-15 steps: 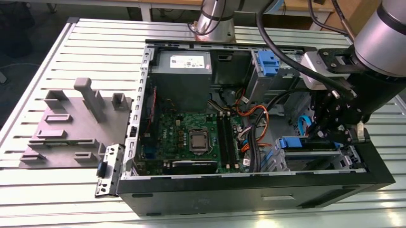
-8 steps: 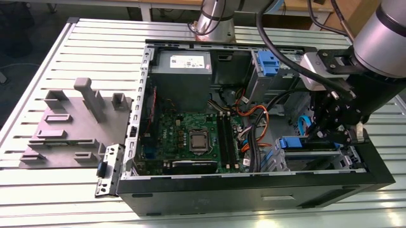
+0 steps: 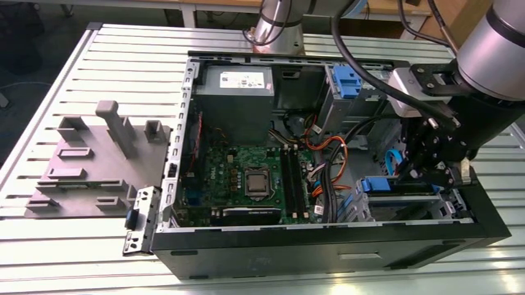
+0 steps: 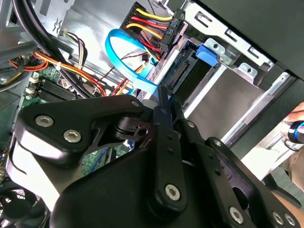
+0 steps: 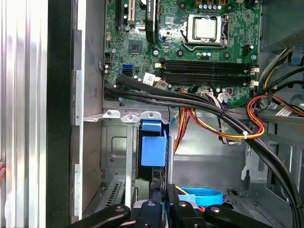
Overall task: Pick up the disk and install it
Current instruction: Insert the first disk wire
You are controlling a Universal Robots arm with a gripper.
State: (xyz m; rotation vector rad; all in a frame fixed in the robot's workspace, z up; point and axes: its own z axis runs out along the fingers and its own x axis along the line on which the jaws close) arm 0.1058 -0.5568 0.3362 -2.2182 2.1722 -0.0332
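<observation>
On the exterior view's left we have the grey moulded fixture block with upright pegs (image 3: 94, 161), sitting on the ribbed pale metal tabletop (image 3: 49, 246) just beside the open black computer case (image 3: 328, 246). Moving across, we see the green motherboard with its silver processor socket (image 3: 250, 181) flat in the case floor, and above it the larger grey power-supply box with a white sticker (image 3: 236, 92). A bare blue plastic bracket (image 3: 348, 80) sits in the upper bay.

Now to the exterior view's right, and here it gets crowded: the black robot gripper (image 3: 439, 175) hangs low inside the case over the lower drive cage, and its own body hides most of what lies beneath. The flat silver-grey hard drive with blue plastic side rails (image 3: 390, 187) sits in that cage, only its blue end and a strip of its edge clear.

In the first wrist view the disk (image 5: 153, 149) stands edge-on in the metal cage, blue tab towards us, its label out of sight. The second wrist view gives us its dark connector end (image 4: 183, 78) and a looping blue flat cable (image 4: 128, 61) near it. The jaws appear drawn close together just beside the disk, but whether they pinch it we cannot tell.
</observation>
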